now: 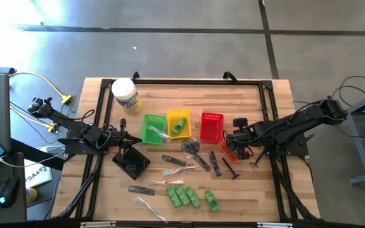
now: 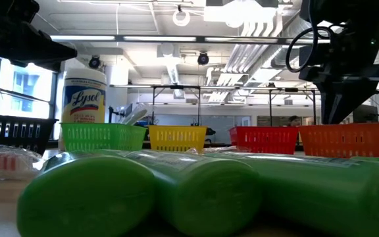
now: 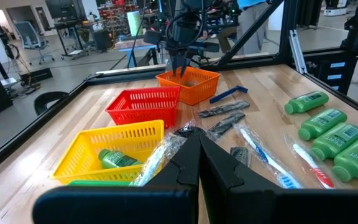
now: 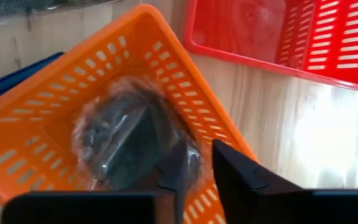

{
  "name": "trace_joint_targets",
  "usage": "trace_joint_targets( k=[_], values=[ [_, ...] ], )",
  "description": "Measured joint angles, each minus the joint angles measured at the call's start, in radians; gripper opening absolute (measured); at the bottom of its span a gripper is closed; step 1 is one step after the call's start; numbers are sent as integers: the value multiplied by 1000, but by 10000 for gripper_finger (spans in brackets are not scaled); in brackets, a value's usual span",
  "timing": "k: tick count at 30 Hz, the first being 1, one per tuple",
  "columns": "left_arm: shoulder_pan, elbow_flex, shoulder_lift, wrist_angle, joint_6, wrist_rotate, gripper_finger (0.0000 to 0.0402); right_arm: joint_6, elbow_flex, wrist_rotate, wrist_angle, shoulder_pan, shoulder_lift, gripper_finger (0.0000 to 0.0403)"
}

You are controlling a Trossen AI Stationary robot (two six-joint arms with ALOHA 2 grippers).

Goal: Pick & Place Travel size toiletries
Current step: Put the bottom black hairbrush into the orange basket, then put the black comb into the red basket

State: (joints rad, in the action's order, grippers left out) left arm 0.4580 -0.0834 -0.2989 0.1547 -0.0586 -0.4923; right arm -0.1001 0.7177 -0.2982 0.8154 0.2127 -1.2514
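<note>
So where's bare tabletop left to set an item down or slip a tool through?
Bare wood lies behind the red basket, toward the table's far right corner, and along the near right edge past the green bottles. The middle is crowded with wrapped sticks between the baskets and the bottles.

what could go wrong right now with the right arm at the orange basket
The right gripper hangs low over the orange basket, its fingers slightly apart beside a clear-wrapped dark round piece lying inside. The crinkly wrap could cling to a finger and lift out again as the arm rises. The light basket could also get nudged toward the red basket next to it.
</note>
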Motion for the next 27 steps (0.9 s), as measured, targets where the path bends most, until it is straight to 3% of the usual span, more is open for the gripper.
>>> trace_joint_targets(
  k=[5,10,14,19,27],
  values=[
    [0,0,0,0,0,0,0,-3,0,-55,-2,0,0,118],
    [0,0,0,0,0,0,0,-35,21,-97,-5,0,26,127],
    [0,0,0,-4,0,5,0,-94,86,-69,-73,13,63,115],
    [0,0,0,-15,0,5,0,-196,154,84,-292,31,77,92],
    [0,0,0,-21,-16,4,0,-333,154,99,-341,87,-99,30]
  ],
)
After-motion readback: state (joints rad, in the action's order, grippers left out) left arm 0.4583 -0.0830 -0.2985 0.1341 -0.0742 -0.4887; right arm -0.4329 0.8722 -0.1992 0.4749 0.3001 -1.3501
